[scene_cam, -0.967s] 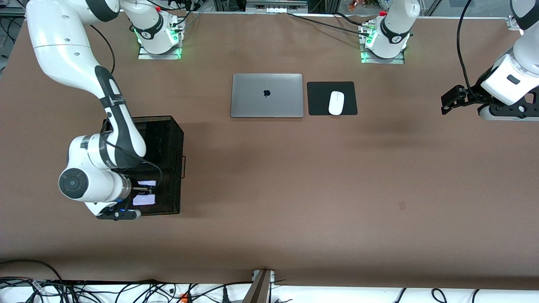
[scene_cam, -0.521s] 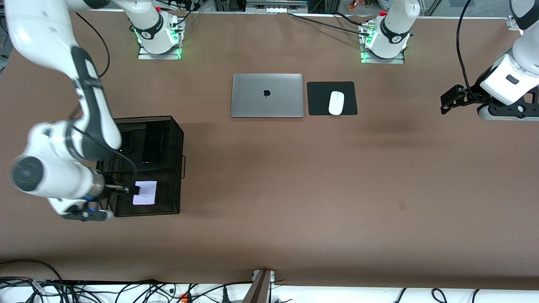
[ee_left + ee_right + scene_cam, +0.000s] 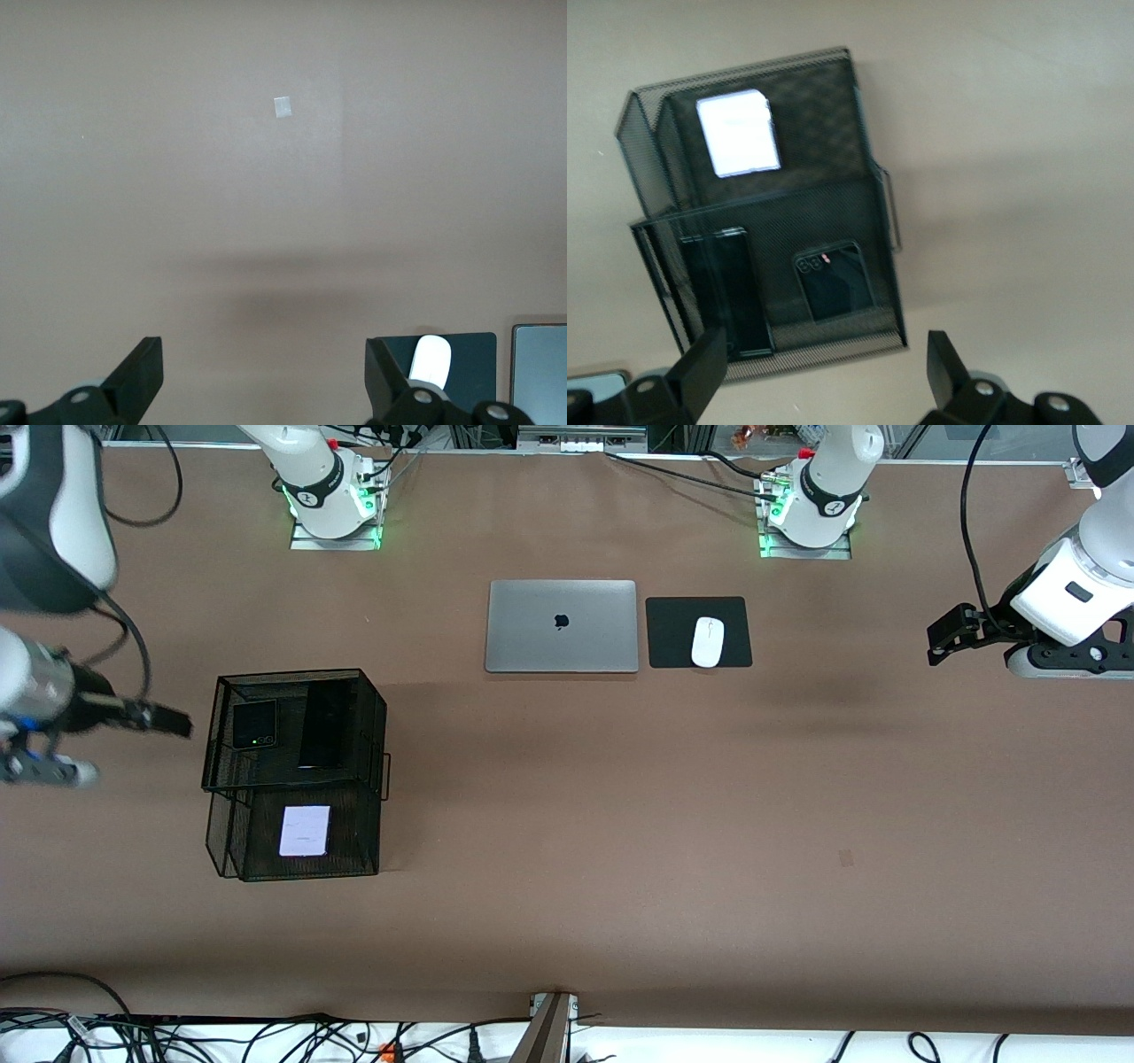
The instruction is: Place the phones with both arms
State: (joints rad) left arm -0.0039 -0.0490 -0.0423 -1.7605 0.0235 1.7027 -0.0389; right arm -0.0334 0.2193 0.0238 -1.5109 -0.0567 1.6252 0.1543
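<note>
Tools first: the right tool (image 3: 173,722) hangs with its fingers spread wide and empty, just beside the mesh organizer (image 3: 376,731) at the right arm's end of the table (image 3: 567,824). The left tool (image 3: 948,638) is likewise wide and empty, over bare table well away from the organizer; that arm waits.

All three phones lie in the organizer: the black flip phone (image 3: 254,724) and the black slab (image 3: 325,726) side by side on the upper tier, the lilac flip phone (image 3: 305,831) on the lower tier, nearer the front camera.

Placing looks complete. The main risk is the right tool clipping the organizer's wire rim if it swings across low, shifting the phones. Open table surrounds the organizer; the laptop (image 3: 561,626) and mouse (image 3: 707,641) sit well apart from it.
</note>
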